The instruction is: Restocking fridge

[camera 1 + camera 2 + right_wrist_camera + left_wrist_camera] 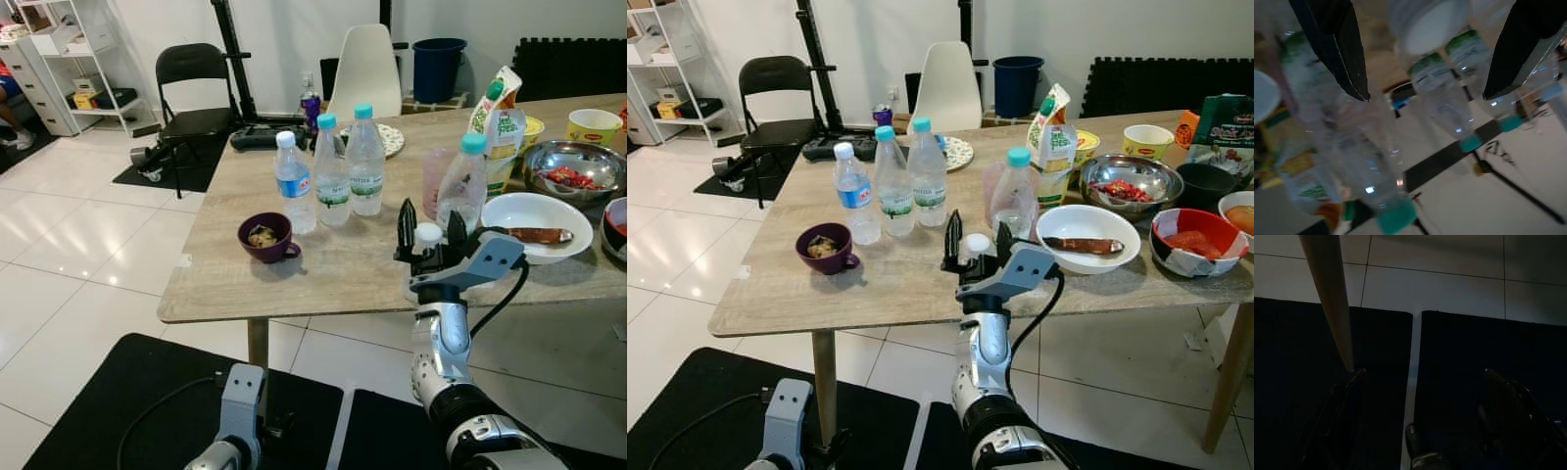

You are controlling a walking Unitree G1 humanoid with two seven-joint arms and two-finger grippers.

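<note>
**Right gripper at a small white-capped bottle**

The right gripper is raised over the near edge of the worktop, its two black fingers spread apart with a small white-capped bottle standing between them. Whether the fingers touch it, I cannot tell. Just behind it stands a teal-capped bottle. Further left is a cluster of three more bottles, two with teal caps and one with a white cap, and a purple cup sits near them. A white bowl and a steel bowl lie to the right. The left gripper hangs low over a black floor mat, fingers apart, holding nothing.
</note>
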